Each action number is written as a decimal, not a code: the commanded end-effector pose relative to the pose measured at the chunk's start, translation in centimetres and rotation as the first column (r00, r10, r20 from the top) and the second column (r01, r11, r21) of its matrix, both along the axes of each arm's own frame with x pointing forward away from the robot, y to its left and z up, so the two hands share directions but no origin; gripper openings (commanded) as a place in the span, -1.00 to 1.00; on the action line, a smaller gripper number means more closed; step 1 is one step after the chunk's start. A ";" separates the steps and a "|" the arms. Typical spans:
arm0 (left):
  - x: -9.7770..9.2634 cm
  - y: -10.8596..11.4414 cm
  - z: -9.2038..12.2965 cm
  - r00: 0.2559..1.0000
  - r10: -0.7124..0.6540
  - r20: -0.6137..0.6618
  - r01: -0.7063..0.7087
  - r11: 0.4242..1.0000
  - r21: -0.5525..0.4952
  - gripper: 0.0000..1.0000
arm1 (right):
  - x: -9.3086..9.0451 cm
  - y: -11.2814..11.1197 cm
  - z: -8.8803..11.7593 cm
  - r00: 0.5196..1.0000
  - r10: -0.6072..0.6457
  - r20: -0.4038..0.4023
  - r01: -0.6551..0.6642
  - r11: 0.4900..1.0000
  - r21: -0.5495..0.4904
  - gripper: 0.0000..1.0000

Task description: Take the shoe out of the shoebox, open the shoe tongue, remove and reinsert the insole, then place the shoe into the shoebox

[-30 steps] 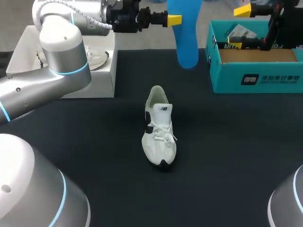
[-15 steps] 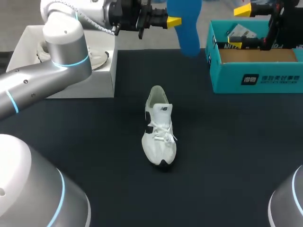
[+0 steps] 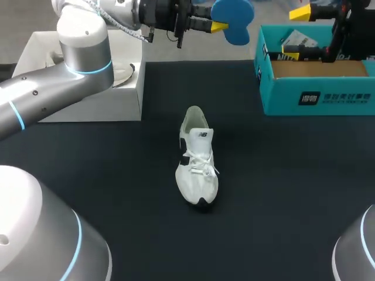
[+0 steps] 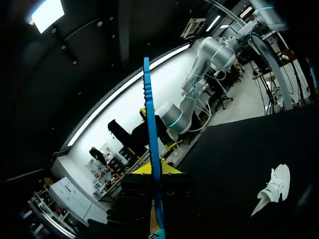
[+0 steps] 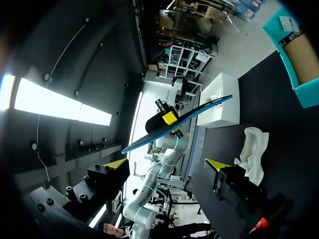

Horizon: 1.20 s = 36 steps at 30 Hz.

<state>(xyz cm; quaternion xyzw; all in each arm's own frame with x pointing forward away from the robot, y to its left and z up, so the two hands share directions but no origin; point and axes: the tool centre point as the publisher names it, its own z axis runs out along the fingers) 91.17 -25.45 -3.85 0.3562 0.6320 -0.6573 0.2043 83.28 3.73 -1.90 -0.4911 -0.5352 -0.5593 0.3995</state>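
In the head view, a white lace-up sneaker (image 3: 197,158) stands upright in the middle of the black table (image 3: 117,193), its toe pointing toward the near edge and its tongue raised over the open collar. A teal cardboard shoebox (image 3: 316,93) sits at the far right with its top open, and a white rectangular box (image 3: 88,99) sits at the far left. The left arm comes in from the left, and the left gripper (image 3: 218,25) pinches a flat blue foam insole (image 3: 234,20) high above the table's far edge, well apart from the sneaker and just beside the shoebox's left wall. The right gripper (image 3: 296,34) hangs over the shoebox with its fingers spread wide. In the left wrist view, the insole is seen edge-on as a thin blue line clamped between the two yellow tips, and the sneaker lies far off on the table to one side. In the right wrist view, the right gripper's yellow tips stand far apart. Ahead of them the insole is held in the left gripper well apart from the sneaker, with the shoebox off to the side.
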 end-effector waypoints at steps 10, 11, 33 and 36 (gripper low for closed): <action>-0.7 -0.2 0.0 0.898 0.115 0.425 -0.090 0.993 -0.078 -1.00 | 0.0 0.1 0.0 1.000 -0.002 0.000 0.002 1.000 0.000 1.00; -0.7 -0.2 0.0 0.898 0.115 0.425 -0.090 0.993 -0.078 -1.00 | 0.0 0.1 0.0 1.000 -0.002 0.000 0.002 1.000 0.000 1.00; -0.6 -1.5 -1.1 0.673 0.169 0.720 -0.082 0.985 -0.155 -1.00 | 1.0 2.2 0.2 0.999 0.029 0.024 -0.028 0.999 -0.034 1.00; -0.8 -2.2 -0.8 0.650 0.150 0.745 -0.057 0.987 -0.149 -1.00 | 1.4 3.2 0.2 0.998 0.050 0.028 -0.049 0.998 -0.039 1.00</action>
